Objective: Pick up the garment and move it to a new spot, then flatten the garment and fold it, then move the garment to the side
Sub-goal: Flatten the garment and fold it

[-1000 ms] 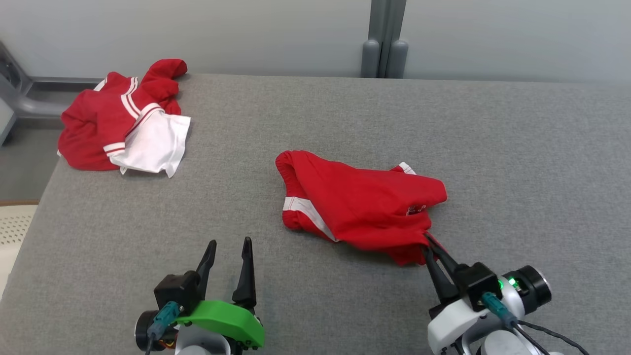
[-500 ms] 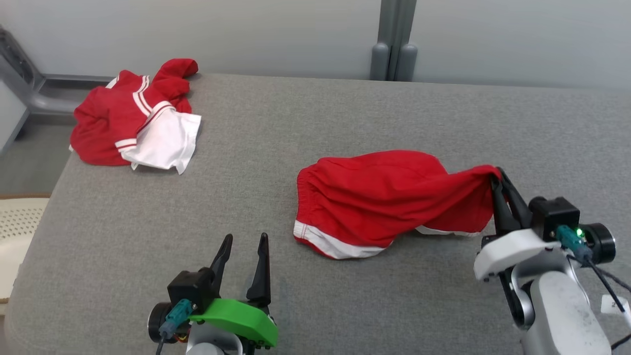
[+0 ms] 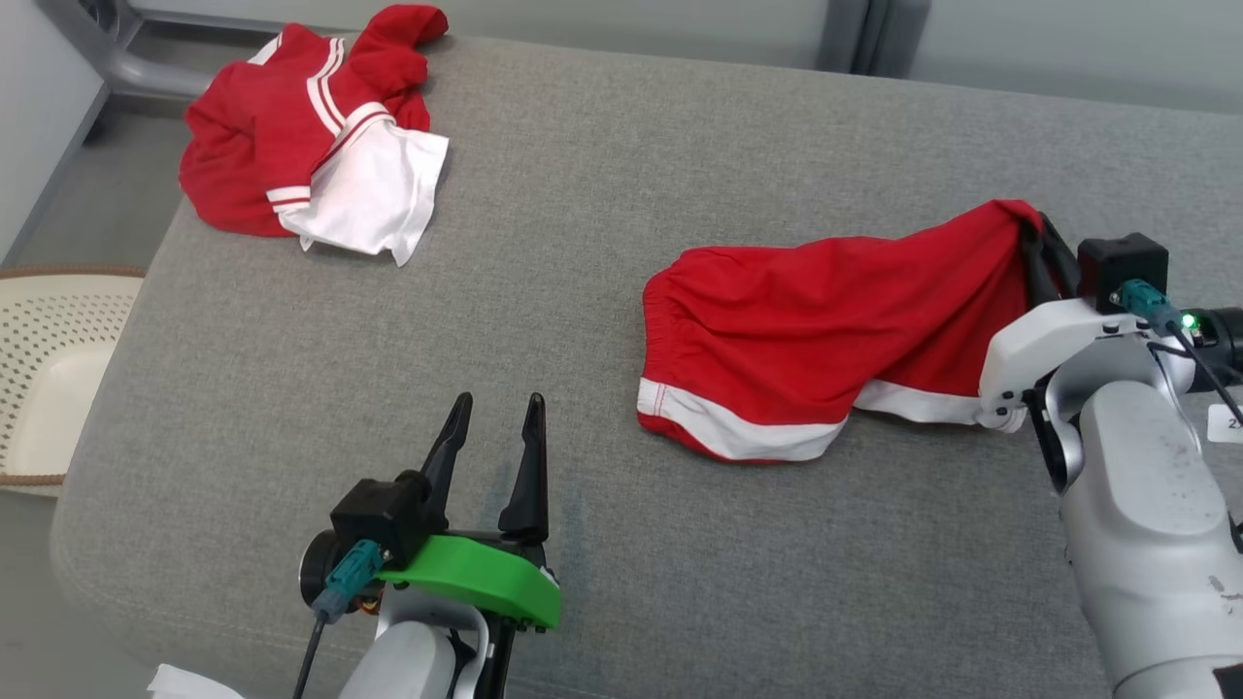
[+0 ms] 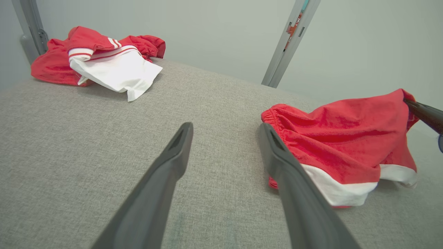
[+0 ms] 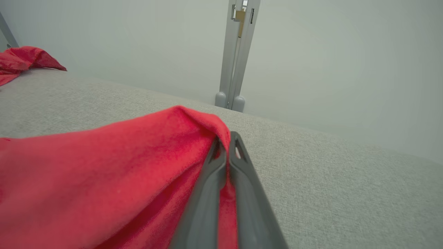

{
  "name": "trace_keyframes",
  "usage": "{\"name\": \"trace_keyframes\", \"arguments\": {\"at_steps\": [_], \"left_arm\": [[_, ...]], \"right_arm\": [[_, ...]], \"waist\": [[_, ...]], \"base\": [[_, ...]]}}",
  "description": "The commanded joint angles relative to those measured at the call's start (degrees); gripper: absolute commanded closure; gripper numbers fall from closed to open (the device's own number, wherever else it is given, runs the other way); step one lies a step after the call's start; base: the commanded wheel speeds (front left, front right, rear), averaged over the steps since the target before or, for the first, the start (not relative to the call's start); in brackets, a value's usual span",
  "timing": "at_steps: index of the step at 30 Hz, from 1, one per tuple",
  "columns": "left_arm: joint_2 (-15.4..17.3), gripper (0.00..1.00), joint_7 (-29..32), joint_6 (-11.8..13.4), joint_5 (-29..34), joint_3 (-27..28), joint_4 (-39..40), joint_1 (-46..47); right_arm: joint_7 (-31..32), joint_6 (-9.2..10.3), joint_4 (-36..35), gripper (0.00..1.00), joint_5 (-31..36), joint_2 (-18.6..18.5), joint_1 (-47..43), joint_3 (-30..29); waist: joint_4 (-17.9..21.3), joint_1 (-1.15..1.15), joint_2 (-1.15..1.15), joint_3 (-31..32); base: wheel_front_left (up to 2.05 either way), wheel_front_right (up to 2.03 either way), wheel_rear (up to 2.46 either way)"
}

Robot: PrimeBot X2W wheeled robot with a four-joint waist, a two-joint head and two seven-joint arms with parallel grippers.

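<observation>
Head view: the red shorts (image 3: 825, 311) are seen right of centre on the grey surface (image 3: 583, 165). Their waistband end and white hem rest on it, while one corner is lifted toward the right edge of the frame. There the corner is pinched between the right fingers (image 3: 1037, 267), which are pressed together on the fabric. The left fingers (image 3: 529, 466) are held spread and empty at the lower left, well apart from the shorts. A second red-and-white garment (image 3: 311, 136) is heaped at the upper left, and a pale perforated basket (image 3: 49, 369) is cut by the left edge. Left wrist view: the left fingers (image 4: 166, 180) are shown apart over bare surface, with the shorts (image 4: 339, 138) draped up to a dark fingertip at the right edge. Right wrist view: a fold of red cloth is clamped between the closed right fingers (image 5: 213, 186), with the rest of the shorts (image 5: 104, 173) trailing to the lower left. The step in hand is judged to be the carrying of the shorts to a new spot. It would be done best with a firm pinch and the cloth raised enough that the trailing hem is not bunched. A bare patch well apart from the other garment should be chosen, so that room is left for flattening.
</observation>
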State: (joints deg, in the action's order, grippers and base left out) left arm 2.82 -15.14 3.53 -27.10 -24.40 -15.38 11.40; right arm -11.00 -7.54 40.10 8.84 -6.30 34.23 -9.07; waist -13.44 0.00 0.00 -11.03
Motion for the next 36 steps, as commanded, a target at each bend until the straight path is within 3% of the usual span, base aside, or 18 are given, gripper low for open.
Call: {"name": "trace_keyframes", "arguments": {"at_steps": [1, 5, 6, 7, 14, 23, 36], "left_arm": [[0.1, 0.00, 0.0, 0.3, 0.0, 0.0, 0.1, 1.0], [0.1, 0.00, 0.0, 0.5, 0.6, 0.1, 0.3, 1.6], [0.1, 0.00, 0.0, 0.4, 0.7, 0.1, 0.3, 1.7], [0.1, 0.00, 0.0, 0.2, 0.9, 0.1, 0.2, 1.9], [0.1, 0.00, 0.0, -0.7, 1.5, 0.3, -0.8, 2.3], [0.2, 0.00, 0.0, -1.4, 0.6, 0.5, -1.2, 3.6], [0.2, 0.00, 0.0, -2.4, 1.2, 2.9, -3.3, -3.6]], "right_arm": [[-0.5, 0.10, 2.2, 1.00, 1.3, -1.3, 2.0, -0.5], [-1.8, 0.10, 7.7, 1.00, 3.0, -2.1, 5.6, -1.7], [-2.1, 0.10, 8.6, 0.82, 3.4, -2.3, 6.2, -1.9], [-2.8, 0.10, 10.2, 0.00, 4.1, -2.6, 7.0, -2.7], [-4.2, 0.10, 8.4, 0.00, 4.1, -1.4, 6.7, -3.4], [-4.2, 0.10, -10.2, 0.00, -2.0, 0.5, -6.5, -4.4], [-4.2, 0.10, -24.4, 0.00, -9.9, 3.3, -27.6, -1.8]], "waist": [[-1.8, 0.00, 0.00, -2.3], [-1.3, 0.00, 0.00, -2.7], [-1.0, 0.00, 0.00, -2.7], [-0.2, 0.00, 0.00, -2.2], [4.5, 0.00, 0.00, 0.7], [9.7, 0.00, 0.00, 5.2], [10.7, 0.00, 0.00, 10.5]], "base": [[0.00, 0.00, 0.00], [0.00, 0.00, 0.00], [0.00, 0.00, 0.00], [0.00, 0.00, 0.00], [0.00, 0.00, 0.00], [0.00, 0.00, 0.00], [0.00, 0.00, 0.00]]}}
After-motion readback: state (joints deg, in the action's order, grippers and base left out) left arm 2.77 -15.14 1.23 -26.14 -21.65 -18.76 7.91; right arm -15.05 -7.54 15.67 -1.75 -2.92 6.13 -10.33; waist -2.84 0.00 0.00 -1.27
